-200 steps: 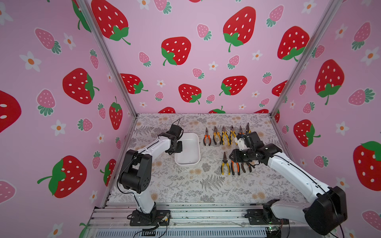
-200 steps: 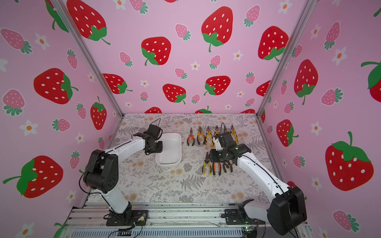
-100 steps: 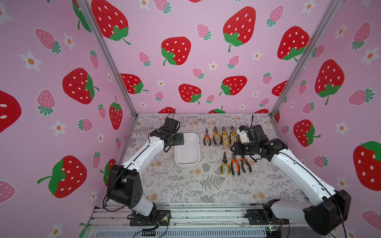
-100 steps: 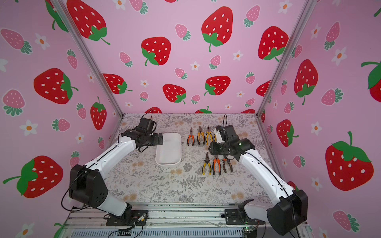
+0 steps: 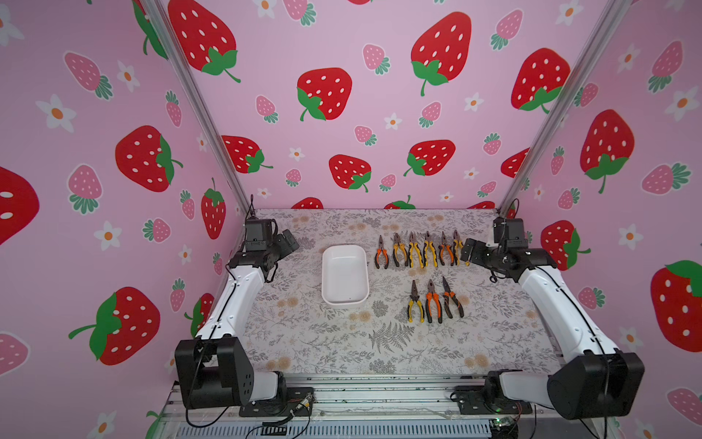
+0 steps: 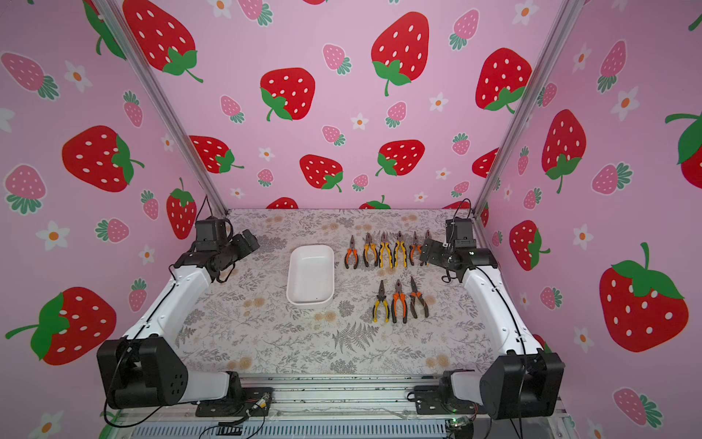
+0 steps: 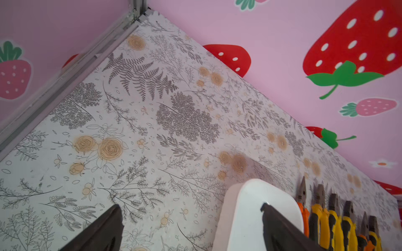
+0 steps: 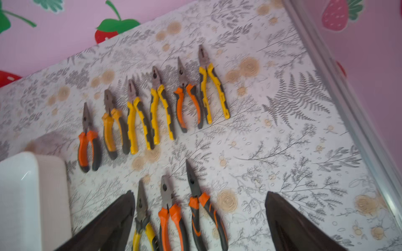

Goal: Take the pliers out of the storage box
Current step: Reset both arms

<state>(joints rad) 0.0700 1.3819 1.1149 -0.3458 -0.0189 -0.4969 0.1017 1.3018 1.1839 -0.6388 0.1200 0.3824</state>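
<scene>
Pink walls [image 5: 342,95] printed with strawberries close in three sides of my cell, and the table [image 5: 326,342] wears a grey fern-and-flower cover. On my feeds the box [image 5: 343,273] lies flat near the middle of the table, a little to the left, its long side running front to back. I see nothing in it but white plastic. All nine pliers [image 5: 418,252] lie on the cover to the right of the box, none touching it, heads toward the back wall. Six make a back row level with the box's far end; from the box outward I read orange, amber, yellow, yellow, orange and yellow handles. Three more make a nearer row level with the box's near end: yellow, orange, then a darker pair with orange trim lying slightly askew. The left gripper [image 5: 290,243] hangs over the cover near the back left corner, apart from the box. Its wrist view shows both jaws spread wide, gripping nothing, with bare cover between them and a corner of the box behind one. The right gripper [image 5: 470,251] hangs near the back right, just beside the outer end of the back row, and in a top view it hides part of the last pair. Its wrist view, a little blurred, shows the jaws wide apart and empty, with the nearer row lying on the cover below them.
</scene>
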